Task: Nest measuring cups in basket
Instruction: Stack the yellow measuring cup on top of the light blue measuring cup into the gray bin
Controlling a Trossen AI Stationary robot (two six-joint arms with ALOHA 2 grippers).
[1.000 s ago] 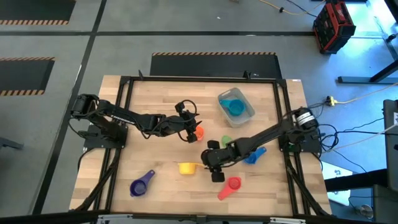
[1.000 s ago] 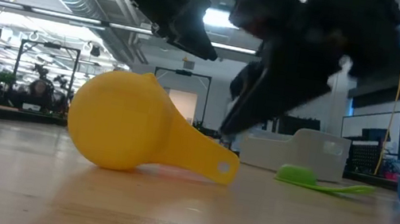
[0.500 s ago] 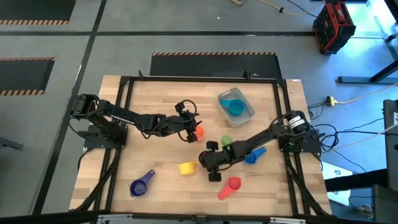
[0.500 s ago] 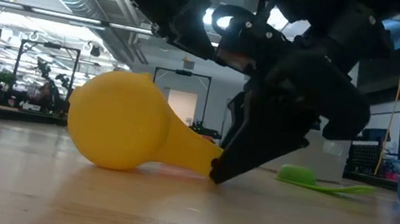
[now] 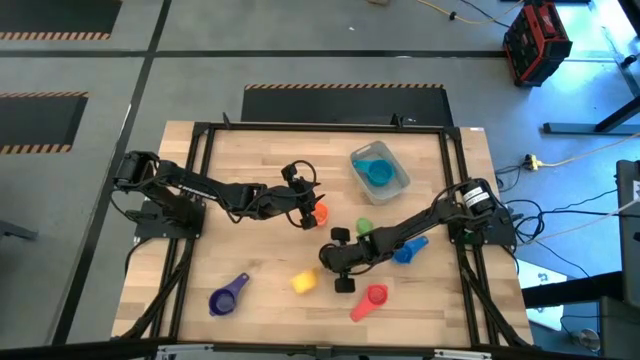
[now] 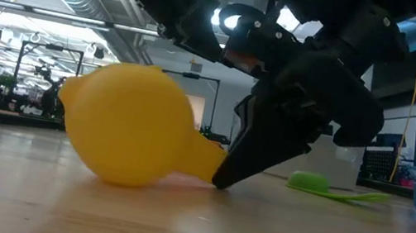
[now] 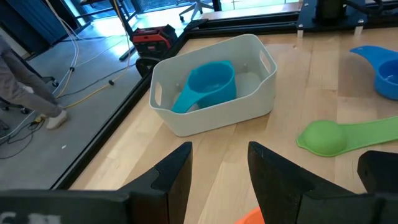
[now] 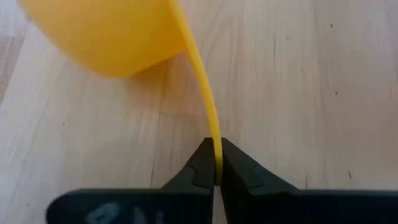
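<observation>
The yellow measuring cup (image 5: 302, 283) lies tipped on the wood, its bowl (image 6: 127, 125) on the table, and my right gripper (image 8: 216, 165) is shut on its handle. Toward the middle of the table my left gripper (image 5: 305, 208) hovers with the orange cup (image 5: 319, 213) on the table below its fingers. The wrist view shows only a sliver of that cup (image 7: 250, 217), low between them. The basket (image 5: 393, 186) stands at the far right with the light blue cup (image 7: 208, 84) in it. My left gripper has nothing between its two fingers. My right gripper pinches the yellow handle (image 8: 215, 149) near its free end between its two fingertips. The fingers slant down from the table's right, in line with the handle, which stands on edge. The bowl rests on the table.
Loose on the wood lie a green cup (image 5: 364, 227), a dark blue cup (image 5: 408, 250), a red cup (image 5: 372, 298) near the front and a purple cup (image 5: 228, 297) at the front left. A black frame (image 5: 190, 200) rims the table.
My right gripper has sunk to the yellow cup's handle and shut on it. The cup has rolled over, its bowl swinging toward the table's near edge and the handle turning on edge.
</observation>
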